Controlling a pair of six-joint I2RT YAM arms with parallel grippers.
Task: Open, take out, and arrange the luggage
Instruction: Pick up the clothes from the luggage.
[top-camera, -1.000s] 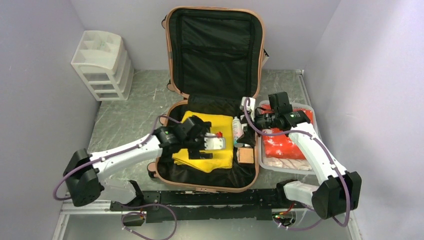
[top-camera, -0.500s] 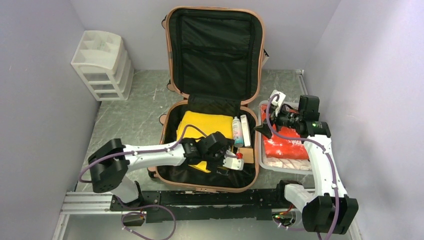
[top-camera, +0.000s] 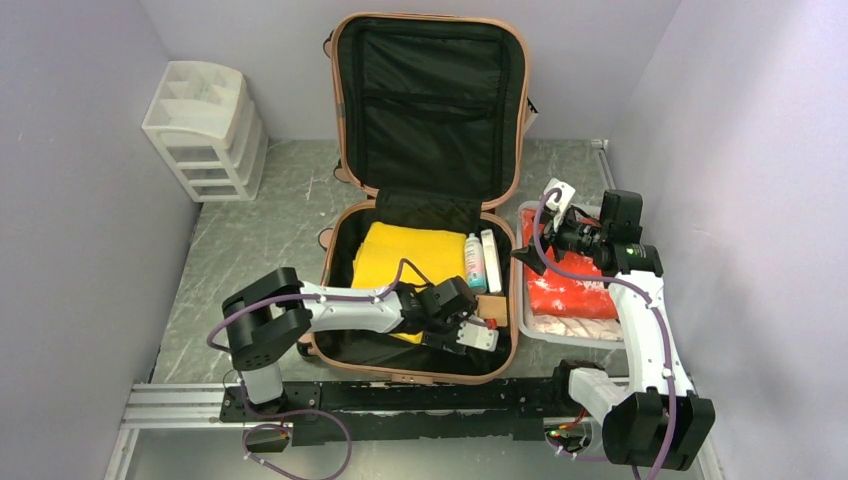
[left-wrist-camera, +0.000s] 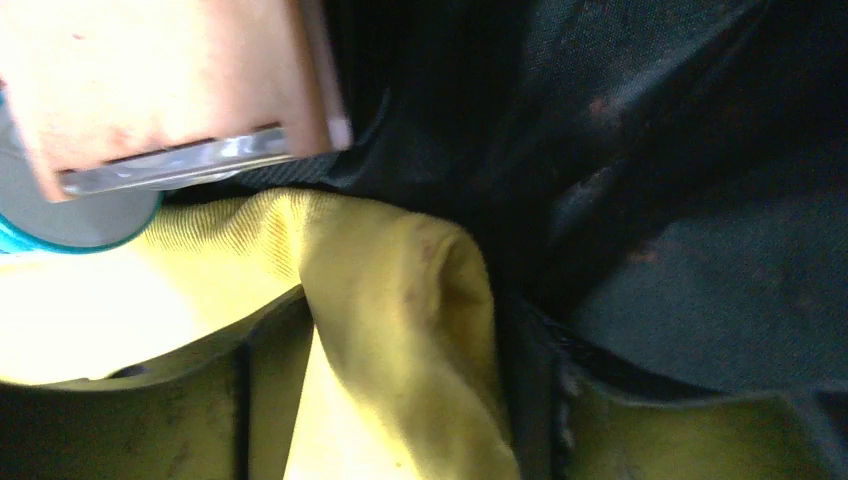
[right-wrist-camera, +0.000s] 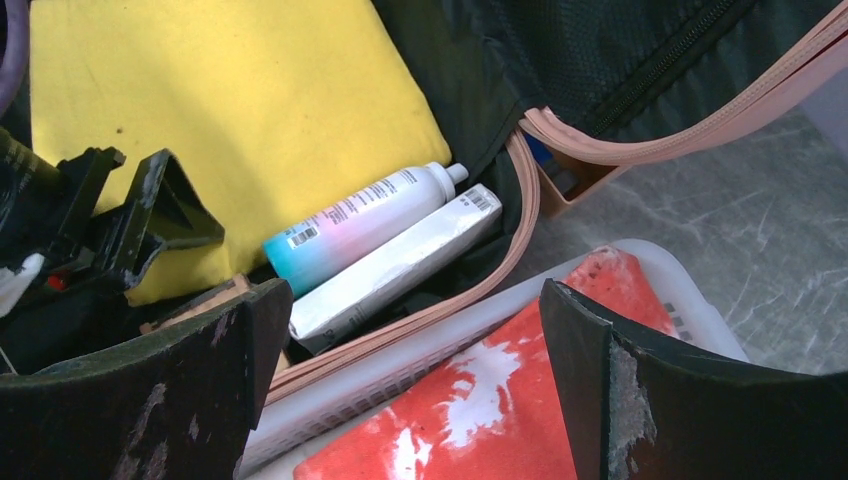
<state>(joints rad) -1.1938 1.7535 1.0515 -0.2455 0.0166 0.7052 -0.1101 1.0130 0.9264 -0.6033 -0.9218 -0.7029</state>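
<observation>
Two neighbouring rims, luggage (top-camera: 430, 100) and tray (right-wrist-camera: 400, 372), right jaws apart above, left jaws inside luggage, unclear.

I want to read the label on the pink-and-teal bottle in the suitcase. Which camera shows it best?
The right wrist view: the bottle lies close, nearly whole, barcode showing. Top external shows it small; left wrist, at most a blurred teal edge.

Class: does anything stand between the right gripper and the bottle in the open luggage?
Yes. The right gripper hovers over the tray edge; the rim of the luggage and a white box lie between it and the bottle. Nothing covers the bottle from above.
</observation>
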